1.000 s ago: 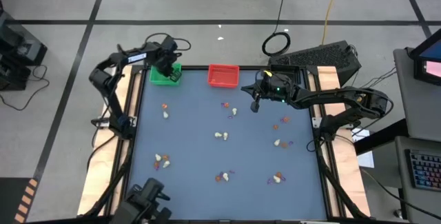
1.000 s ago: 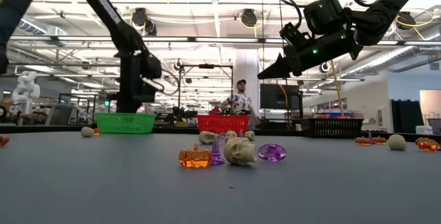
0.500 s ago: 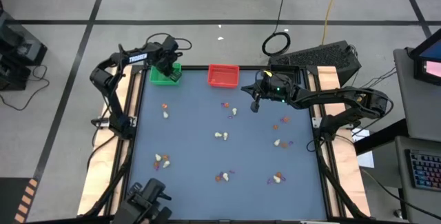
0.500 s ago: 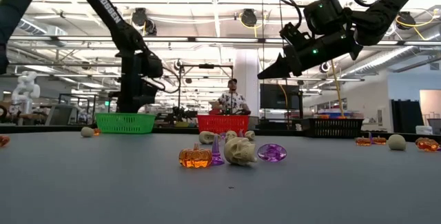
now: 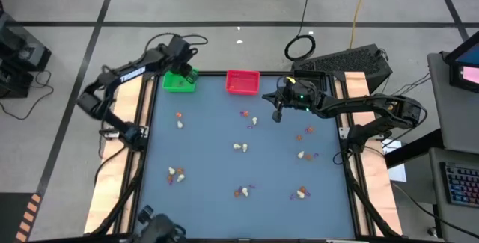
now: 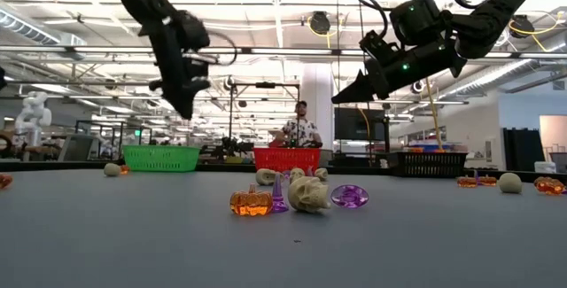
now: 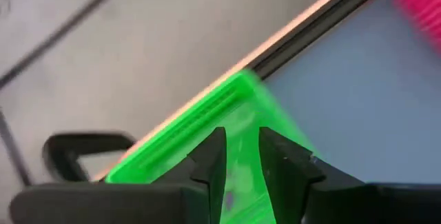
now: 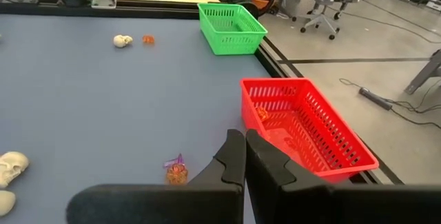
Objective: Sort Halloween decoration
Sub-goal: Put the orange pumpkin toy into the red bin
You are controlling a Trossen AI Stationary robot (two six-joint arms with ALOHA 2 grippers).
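Green tray (image 5: 179, 83) as landmark: left gripper (image 5: 179, 63) lifted just above it, jaws slightly apart, empty. Right gripper (image 5: 277, 114) well aside near red tray (image 5: 242, 82), jaws together. Halloween decoration (image 5: 239, 147) scattered across worktop (image 5: 209, 168). Drop-off seemingly done; next, another trinket pickup.

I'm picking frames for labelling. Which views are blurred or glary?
Left wrist view: smeared, the green tray streaked. Low view: ceiling lights glare, the pumpkin trinket crisp. High and right wrist views: even light, the red tray sharp.
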